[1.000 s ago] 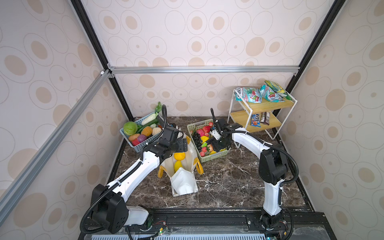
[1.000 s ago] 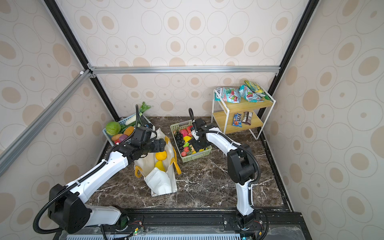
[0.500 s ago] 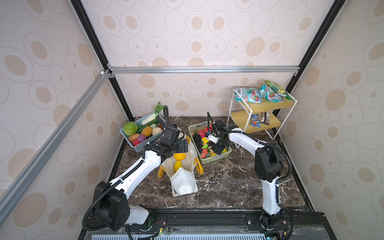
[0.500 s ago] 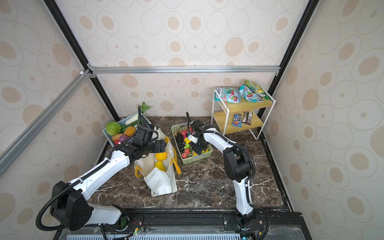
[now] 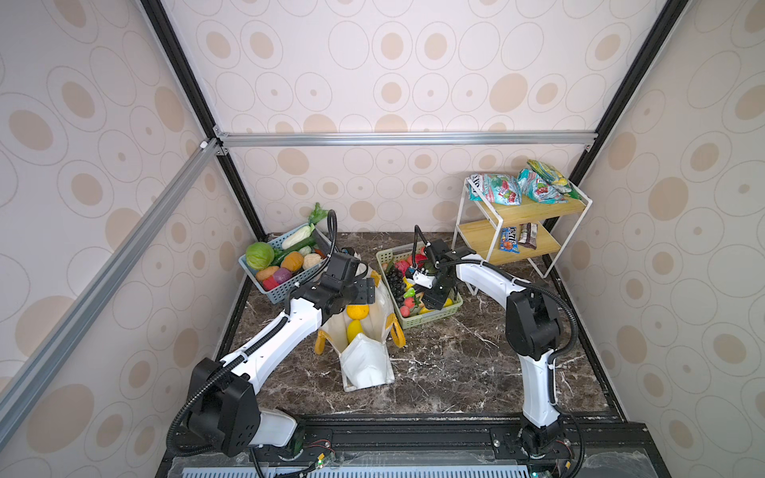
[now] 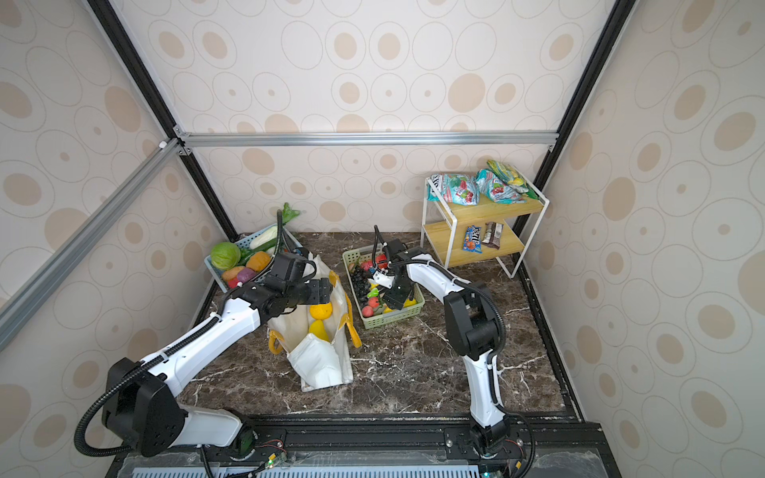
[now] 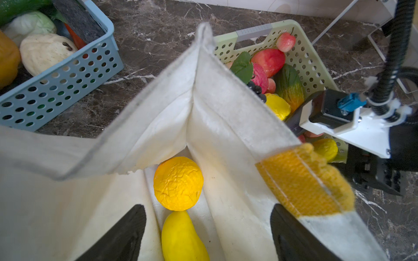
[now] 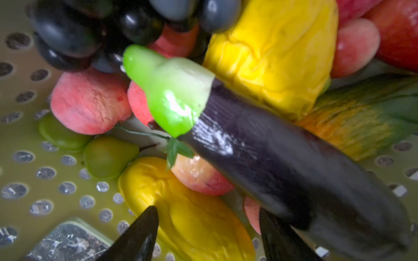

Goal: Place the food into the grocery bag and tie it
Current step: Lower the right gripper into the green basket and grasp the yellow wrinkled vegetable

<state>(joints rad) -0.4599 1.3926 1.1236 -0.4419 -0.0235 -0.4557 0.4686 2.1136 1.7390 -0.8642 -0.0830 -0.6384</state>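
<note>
The grocery bag (image 5: 366,364) stands open left of centre, an orange (image 5: 357,311) and a yellow fruit (image 5: 354,331) already inside. The left gripper (image 7: 207,209) hangs spread over its mouth, empty. The right gripper (image 8: 207,209), jaws apart, dips among fruit in the green basket (image 5: 430,319). More loading and tying remain.

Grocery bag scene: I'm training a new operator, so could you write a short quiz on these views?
1. True or false: the grocery bag already holds an orange.
2. Which container is the right gripper reaching into? A) blue basket B) green basket C) wooden shelf
3. Fill in: the left gripper sits at the bag's mouth with its jaws ____.
Key: 1 true; 2 B; 3 open.
</note>
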